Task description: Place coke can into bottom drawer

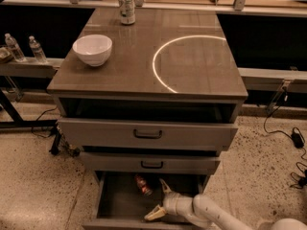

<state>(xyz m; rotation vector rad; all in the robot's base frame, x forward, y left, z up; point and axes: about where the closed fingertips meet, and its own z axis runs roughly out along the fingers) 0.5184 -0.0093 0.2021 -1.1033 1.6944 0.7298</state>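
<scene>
The coke can (142,185), red with a silver end, lies tilted on its side on the floor of the open bottom drawer (117,202), near its back. My gripper (159,199) is inside the same drawer, just right of and in front of the can. Its fingers (165,186) are spread open and hold nothing. The can is apart from them. My white arm comes in from the lower right.
A white bowl (92,49) and a silver-green can (127,7) stand on the cabinet top (192,71). The two upper drawers (147,134) are pulled partly out above the bottom one. Cables lie on the floor at the right (292,133) and the left.
</scene>
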